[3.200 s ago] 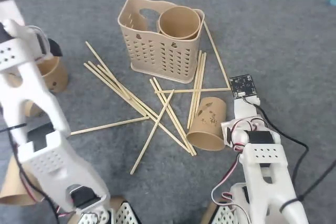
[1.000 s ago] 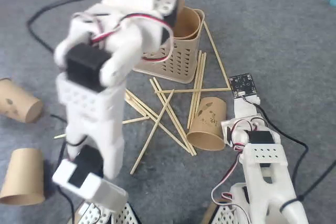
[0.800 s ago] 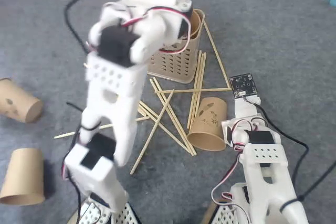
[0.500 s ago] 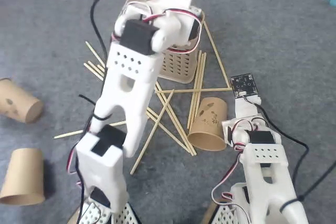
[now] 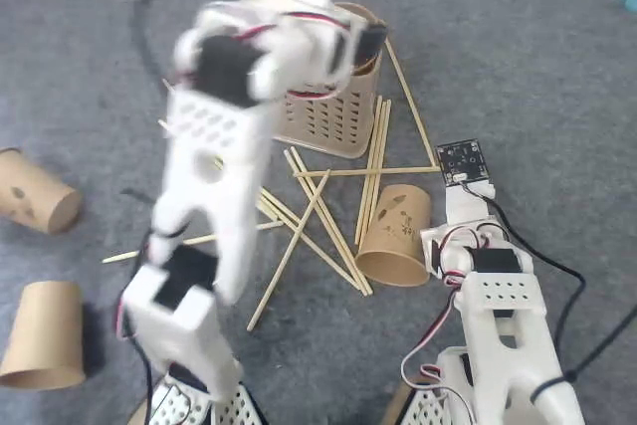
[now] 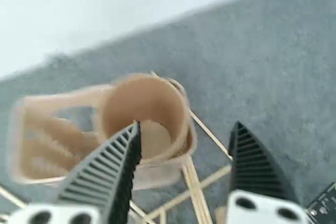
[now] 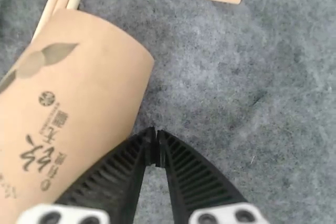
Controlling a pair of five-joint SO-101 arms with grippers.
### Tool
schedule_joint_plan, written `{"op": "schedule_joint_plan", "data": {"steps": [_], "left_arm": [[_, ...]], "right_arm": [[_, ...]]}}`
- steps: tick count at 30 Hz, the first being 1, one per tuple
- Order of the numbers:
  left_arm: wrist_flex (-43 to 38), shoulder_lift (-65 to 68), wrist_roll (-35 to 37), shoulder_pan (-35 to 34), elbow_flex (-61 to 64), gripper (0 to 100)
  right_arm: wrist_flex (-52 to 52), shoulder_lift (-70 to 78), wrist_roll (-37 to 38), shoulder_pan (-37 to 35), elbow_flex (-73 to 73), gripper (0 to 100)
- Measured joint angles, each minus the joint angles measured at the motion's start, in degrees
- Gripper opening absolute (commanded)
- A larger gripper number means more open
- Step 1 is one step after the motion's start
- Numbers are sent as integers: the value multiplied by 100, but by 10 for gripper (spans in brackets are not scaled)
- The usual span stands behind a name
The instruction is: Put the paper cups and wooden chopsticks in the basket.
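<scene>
**Kid:** What is in the basket?

**Me:** Paper cups, one inside another. They stand up straight at one end of the basket with their mouths up. The other end is too blurry for me to tell.

**Kid:** Where are the wooden chopsticks?

**Me:** They lie criss-cross on the grey carpet just in front of the basket. A few lie right along the basket's side.

**Kid:** Are there more cups?

**Me:** Yes. A tipped cup lies on its side in front of the basket, at the right edge of the stick pile, touching some sticks. A second cup and a third cup lie on their sides well apart from the basket, out on my left arm's side.

**Kid:** What is your left claw doing?

**Me:** It hangs above the basket. Its two fingers are spread wide and it is empty. I can see the paper cups below, partly behind one finger.

**Kid:** And your right claw?

**Me:** It is low over the carpet in front of the basket. Its fingers are pressed together at the tips, pinching nothing. It sits right beside the tipped cup. One finger is up against the cup's side, but I can't tell if it really touches.
</scene>
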Motion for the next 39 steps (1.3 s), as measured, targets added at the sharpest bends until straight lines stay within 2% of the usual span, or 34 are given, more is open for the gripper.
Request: {"op": "schedule_joint_plan", "data": {"steps": [7,9,13,20,25,28,32,39], "left_arm": [[782,-1952,-53,-554,35,261],[818,-2585,-53,-941,352,261],[835,-3842,-18,-2145,1802,261],[835,-6576,-26,-4070,5169,261],[835,-8695,-686,-5618,7244,260],[835,-8914,-1240,-6444,8413,260],[677,-8615,-1758,-7710,9099,260],[211,-6769,-2523,-8721,9574,260]], "right_arm": [[0,0,0,0,0,8],[0,0,0,0,0,8],[0,0,0,0,0,8],[0,0,0,0,0,8],[0,0,0,0,18,8],[0,0,0,0,18,8],[0,0,0,9,26,8],[0,0,0,9,26,8]]}}
